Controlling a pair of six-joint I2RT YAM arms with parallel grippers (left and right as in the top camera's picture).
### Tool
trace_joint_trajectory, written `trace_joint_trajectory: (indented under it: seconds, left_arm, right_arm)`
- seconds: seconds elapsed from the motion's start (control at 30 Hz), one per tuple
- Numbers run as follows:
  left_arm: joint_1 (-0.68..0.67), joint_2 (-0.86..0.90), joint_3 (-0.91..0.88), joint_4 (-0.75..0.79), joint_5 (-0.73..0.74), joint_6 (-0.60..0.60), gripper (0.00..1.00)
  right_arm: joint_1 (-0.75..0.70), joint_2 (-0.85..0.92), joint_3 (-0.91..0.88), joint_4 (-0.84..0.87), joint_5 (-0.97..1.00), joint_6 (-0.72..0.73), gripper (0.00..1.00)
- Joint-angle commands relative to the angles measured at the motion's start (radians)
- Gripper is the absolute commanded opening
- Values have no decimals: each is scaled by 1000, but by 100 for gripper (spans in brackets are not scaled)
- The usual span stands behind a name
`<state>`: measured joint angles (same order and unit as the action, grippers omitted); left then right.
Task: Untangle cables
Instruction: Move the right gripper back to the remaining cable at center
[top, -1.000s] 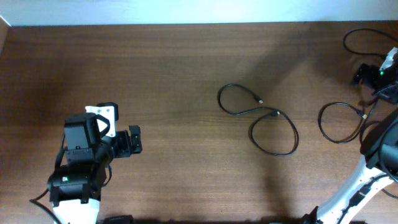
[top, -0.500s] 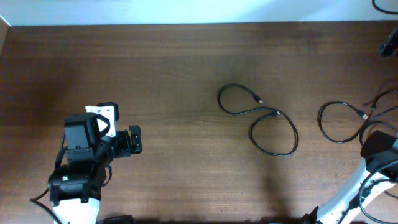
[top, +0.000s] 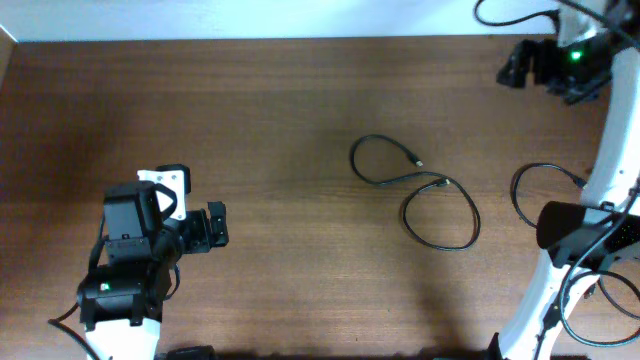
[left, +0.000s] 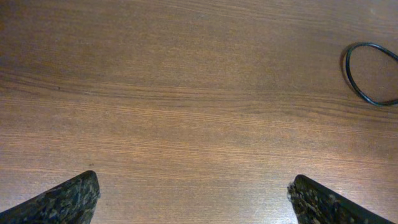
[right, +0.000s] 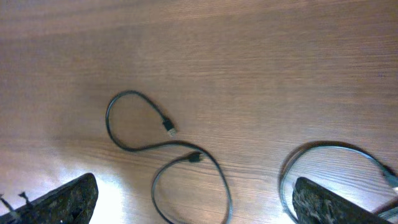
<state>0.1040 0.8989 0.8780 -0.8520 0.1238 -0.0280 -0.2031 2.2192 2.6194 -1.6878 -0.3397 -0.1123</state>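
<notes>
An S-shaped cable (top: 405, 180) lies loose on the table (top: 280, 110), both plugs free. To its right, well apart, a second cable (top: 516, 200) loops, its far end apparently hidden by the right arm. The left gripper (top: 215, 227), fingers spread, sits far to its left; the right gripper (top: 512, 66), likewise spread, hangs beyond its far right side

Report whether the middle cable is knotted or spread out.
Spread out: the cable lies flat in two open loops, with no knot visible.
</notes>
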Motion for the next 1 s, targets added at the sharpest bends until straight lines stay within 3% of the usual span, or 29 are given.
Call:
trace_joint_trajectory:
  seconds: [0.0,0.17,0.97]
  left_arm:
    - [-3,-2,7,1,10,-13,99]
    - [-3,-2,7,1,10,-13,99]
    - [-3,-2,7,1,10,-13,99]
  right_arm:
    - [66,-1,-169,-11,11,-4,99]
    - [183,-1,-373,-11,19,-45,99]
    - [464,-118,-800,39,84,-6,99]
